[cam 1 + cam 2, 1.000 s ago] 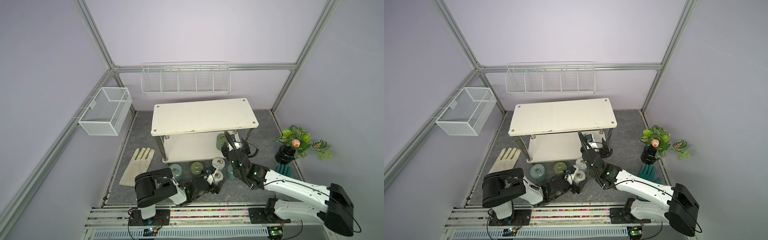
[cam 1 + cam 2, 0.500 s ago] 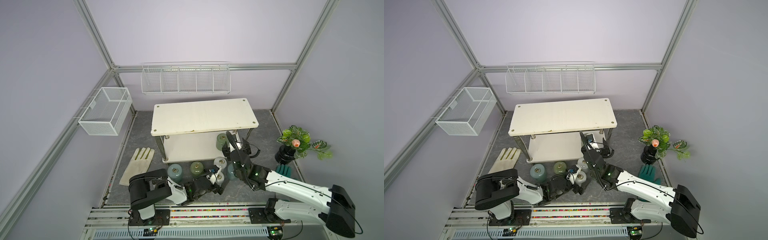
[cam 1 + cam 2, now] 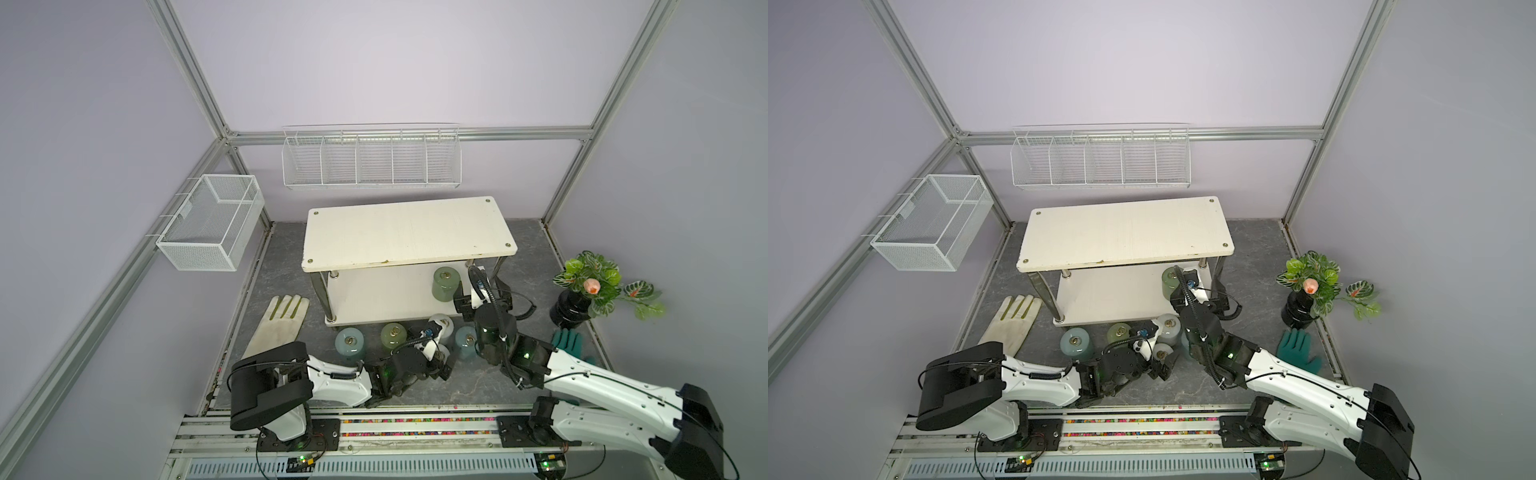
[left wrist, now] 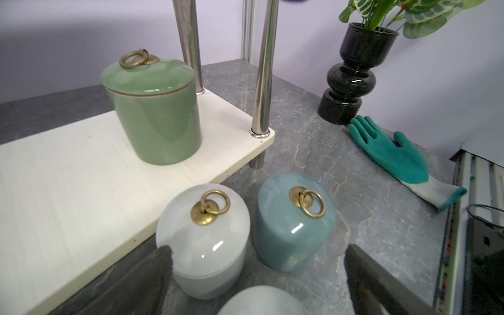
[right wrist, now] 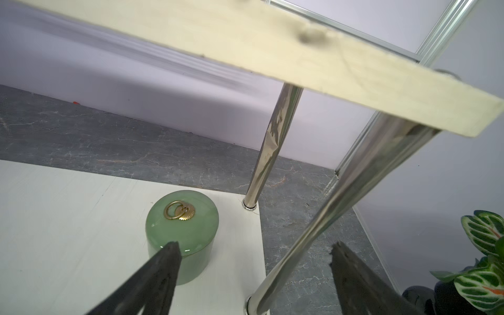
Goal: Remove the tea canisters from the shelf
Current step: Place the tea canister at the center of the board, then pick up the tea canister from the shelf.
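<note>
Lilac walls, aluminium frame, grey marble-look floor (image 3: pixel 286 266), and the cream two-tier shelf (image 3: pixel 409 232) parked toward the back wall. Only one jar is actually on it: an olive green canister (image 3: pixel 446 284), upright on the lower tier, right at the end by the chrome legs.

The other five are all upright on the floor just in front of the shelf: a pale blue canister (image 3: pixel 350 343), a second green canister (image 3: pixel 392 336), a white canister (image 3: pixel 1168 326), a second blue canister (image 3: pixel 464 341), and a second white canister (image 3: pixel 1162 354) a bit nearer the robot.

The left gripper (image 4: pixel 259 248) is low over the floor with its jaws spread wide. The second white canister's dome pokes up between the fingers, but neither one touches it, so it's got hold of nothing.

The right gripper (image 5: pixel 255 245) is tucked in under the top board, jaws also wide apart and empty. The olive green canister is just beside one finger; can't tell if they touch.

Off to the sides there's a black pot (image 3: pixel 572 309) with a plant, a teal glove (image 3: pixel 567 340), a cream glove (image 3: pixel 282 322), a wire rack (image 3: pixel 372 160) and a mesh basket (image 3: pixel 212 222).
</note>
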Motion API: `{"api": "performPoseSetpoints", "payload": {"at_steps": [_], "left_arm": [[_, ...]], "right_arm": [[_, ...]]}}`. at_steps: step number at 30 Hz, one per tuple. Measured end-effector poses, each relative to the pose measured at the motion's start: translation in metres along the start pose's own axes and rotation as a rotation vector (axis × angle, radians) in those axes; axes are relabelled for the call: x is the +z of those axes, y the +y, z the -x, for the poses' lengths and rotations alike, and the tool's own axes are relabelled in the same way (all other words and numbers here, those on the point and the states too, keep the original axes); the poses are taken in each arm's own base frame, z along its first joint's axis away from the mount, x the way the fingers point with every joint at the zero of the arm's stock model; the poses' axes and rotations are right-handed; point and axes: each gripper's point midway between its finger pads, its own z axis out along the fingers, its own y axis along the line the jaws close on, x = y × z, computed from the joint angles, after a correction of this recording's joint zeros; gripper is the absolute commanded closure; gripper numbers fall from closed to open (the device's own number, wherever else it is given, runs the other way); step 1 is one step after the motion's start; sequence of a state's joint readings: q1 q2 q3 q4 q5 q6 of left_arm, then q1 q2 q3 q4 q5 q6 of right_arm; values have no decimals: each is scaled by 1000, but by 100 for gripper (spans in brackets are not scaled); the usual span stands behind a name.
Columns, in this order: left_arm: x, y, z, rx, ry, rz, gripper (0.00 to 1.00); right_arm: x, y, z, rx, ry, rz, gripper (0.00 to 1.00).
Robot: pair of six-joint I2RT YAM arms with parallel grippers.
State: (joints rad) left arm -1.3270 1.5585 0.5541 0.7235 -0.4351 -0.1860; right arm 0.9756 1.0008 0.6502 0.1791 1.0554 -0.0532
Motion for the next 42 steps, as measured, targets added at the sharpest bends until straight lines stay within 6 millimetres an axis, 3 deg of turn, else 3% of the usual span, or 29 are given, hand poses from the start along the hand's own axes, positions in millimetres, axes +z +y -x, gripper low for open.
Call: {"api": "performPoseSetpoints", "payload": {"at_steps": [4, 12, 19, 30, 42], "left_arm": [[7, 8, 14, 4, -17, 32, 1], [36, 62, 39, -43, -44, 122, 1], [73, 64, 57, -23, -46, 90, 1], [111, 90, 39, -3, -5, 125, 1], [131, 103, 47, 1, -51, 137, 1]], "right_arm": [[-1, -2, 3, 5, -11, -1, 11], [-1, -17, 11, 38, -40, -28, 11], [-10, -35, 20, 94, -75, -42, 11], [-15, -37, 19, 108, -91, -8, 11], [-13, -31, 8, 87, -78, 11, 11]]}}
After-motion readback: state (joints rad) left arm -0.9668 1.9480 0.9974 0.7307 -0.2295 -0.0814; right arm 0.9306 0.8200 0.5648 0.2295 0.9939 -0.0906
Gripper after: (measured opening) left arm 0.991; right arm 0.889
